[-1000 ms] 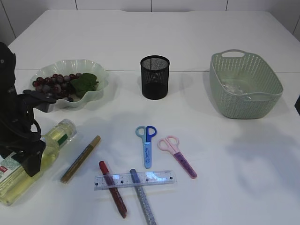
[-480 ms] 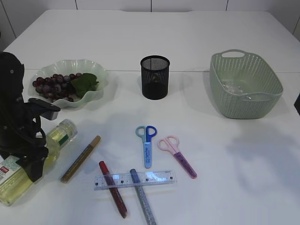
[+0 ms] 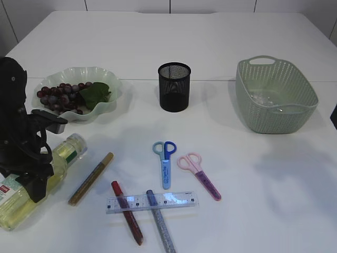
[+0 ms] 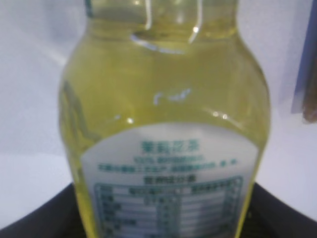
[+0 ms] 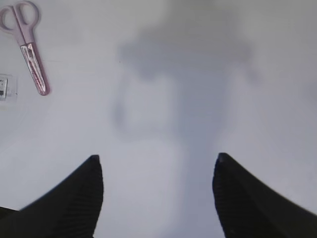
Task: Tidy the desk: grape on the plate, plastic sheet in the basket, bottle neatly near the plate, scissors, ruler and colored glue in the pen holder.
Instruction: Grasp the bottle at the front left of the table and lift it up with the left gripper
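On the white table, the wavy-rimmed glass plate sits at the back left with the dark grape bunch on it; the black mesh pen holder stands to its right, and the pale woven plastic basket farther right. The yellow-liquid glass bottle lies in front of the plate — under the left arm. Right of it lie a gold glue pen, then blue-handled scissors and pink-handled scissors side by side. Nearest the front, the clear plastic ruler lies across a red glue pen and a silver glue pen.

Bottle middle hidden behind left arm (jaws partly seen), label text blurred, ruler cut off in the right wrist view.
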Controlling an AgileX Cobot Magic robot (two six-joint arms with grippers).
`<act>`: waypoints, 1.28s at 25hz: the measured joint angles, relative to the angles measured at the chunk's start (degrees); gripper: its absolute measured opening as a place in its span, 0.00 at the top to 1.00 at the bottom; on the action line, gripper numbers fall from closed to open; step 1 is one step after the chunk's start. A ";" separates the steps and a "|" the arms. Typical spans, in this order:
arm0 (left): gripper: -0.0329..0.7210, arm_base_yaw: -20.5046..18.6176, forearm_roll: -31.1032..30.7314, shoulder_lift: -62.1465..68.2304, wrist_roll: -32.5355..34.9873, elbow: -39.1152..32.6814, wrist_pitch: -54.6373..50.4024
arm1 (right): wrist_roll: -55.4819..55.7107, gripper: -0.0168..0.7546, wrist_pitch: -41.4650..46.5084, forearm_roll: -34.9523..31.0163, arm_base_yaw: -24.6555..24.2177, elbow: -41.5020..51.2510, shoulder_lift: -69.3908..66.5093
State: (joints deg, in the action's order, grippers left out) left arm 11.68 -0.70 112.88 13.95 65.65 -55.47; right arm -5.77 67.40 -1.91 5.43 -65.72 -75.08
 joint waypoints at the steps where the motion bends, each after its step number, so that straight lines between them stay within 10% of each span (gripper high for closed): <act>1: 0.35 0.00 0.00 0.00 0.00 0.00 -0.26 | 0.00 0.28 0.00 0.00 0.00 0.00 0.00; 32: 0.35 0.00 7.30 -14.69 0.41 -5.94 10.54 | 0.00 0.27 0.46 0.00 0.00 0.00 0.00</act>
State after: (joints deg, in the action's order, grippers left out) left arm 11.68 6.61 98.19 14.36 59.71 -44.93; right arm -5.77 67.86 -1.91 5.43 -65.72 -75.08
